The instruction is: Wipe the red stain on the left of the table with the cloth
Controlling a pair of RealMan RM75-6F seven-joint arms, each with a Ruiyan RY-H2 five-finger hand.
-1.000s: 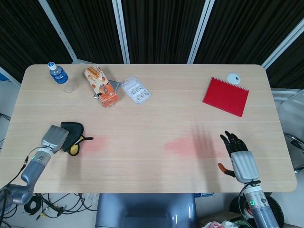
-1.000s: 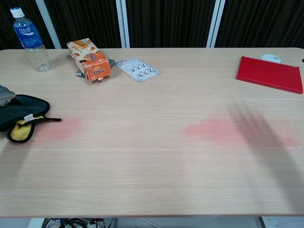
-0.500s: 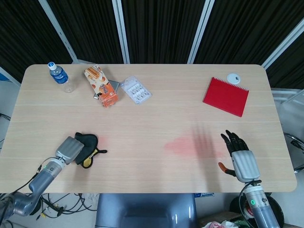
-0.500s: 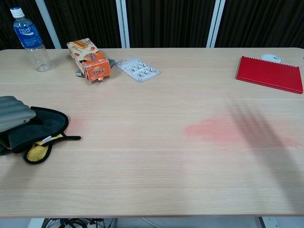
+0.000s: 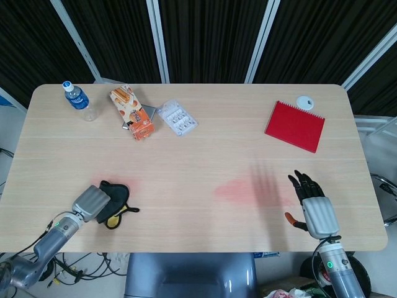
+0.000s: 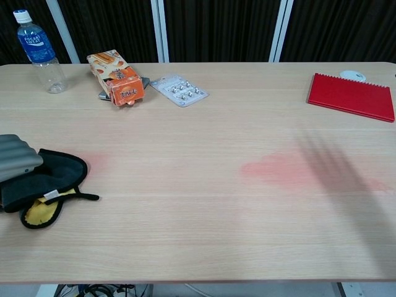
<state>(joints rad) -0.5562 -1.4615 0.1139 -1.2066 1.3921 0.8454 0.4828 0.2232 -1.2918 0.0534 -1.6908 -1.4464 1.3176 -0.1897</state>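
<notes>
A black cloth with a yellow inner side (image 5: 114, 205) (image 6: 49, 185) lies bunched near the table's front left edge. My left hand (image 5: 90, 202) (image 6: 15, 158) rests on its left part and presses it to the table. A faint red stain (image 5: 98, 184) (image 6: 93, 162) shows just beyond the cloth's far edge. A larger red stain (image 5: 239, 190) (image 6: 278, 169) lies right of the table's middle. My right hand (image 5: 313, 205) hovers by the front right edge, fingers spread, holding nothing; the chest view shows only its shadow.
At the back left stand a water bottle (image 5: 78, 99) (image 6: 41, 52), an orange snack box (image 5: 132, 112) (image 6: 117, 78) and a blister pack (image 5: 177, 117) (image 6: 179, 90). A red notebook (image 5: 295, 125) (image 6: 351, 96) and a small white disc (image 5: 304, 102) lie at the back right.
My left hand has dragged the cloth toward the front edge and slightly left since half a second ago, after an earlier sweep to the right. The left stain looks fainter. The right hand stayed still.
</notes>
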